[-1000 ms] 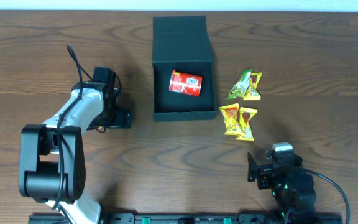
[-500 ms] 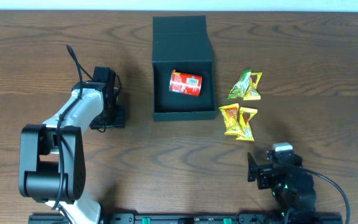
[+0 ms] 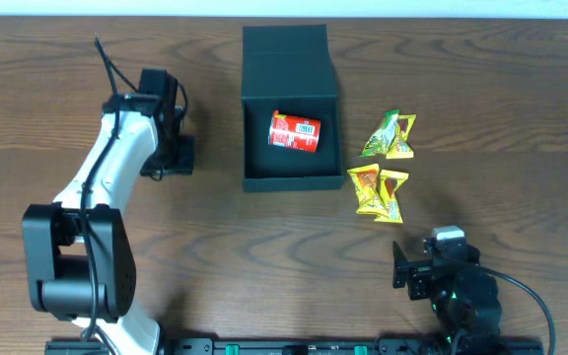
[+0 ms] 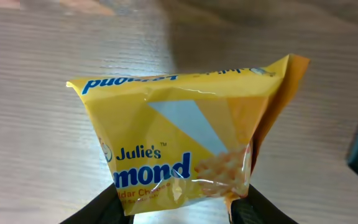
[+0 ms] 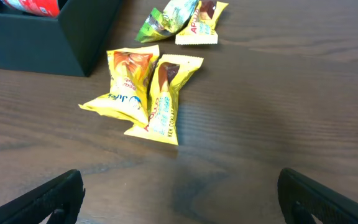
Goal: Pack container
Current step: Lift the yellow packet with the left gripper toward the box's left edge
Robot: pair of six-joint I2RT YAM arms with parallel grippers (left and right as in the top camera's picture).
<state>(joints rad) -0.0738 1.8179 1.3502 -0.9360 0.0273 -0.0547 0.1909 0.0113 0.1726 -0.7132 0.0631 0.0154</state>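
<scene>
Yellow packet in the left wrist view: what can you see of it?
The yellow packet is a glossy, crinkled plastic snack pouch, sealed and puffed. Blue lettering reads Julie's, beside a pale blue triangle and pictured biscuits; text along the top edge is upside down. It faces the camera, its lower edge pinched in the left gripper. The wooden table lies behind; the packet is held clear of it.

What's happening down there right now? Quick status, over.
Left gripper shut on yellow snack packet; right gripper open, empty. Container open, red can inside. Nothing between yellow packet and container.
</scene>
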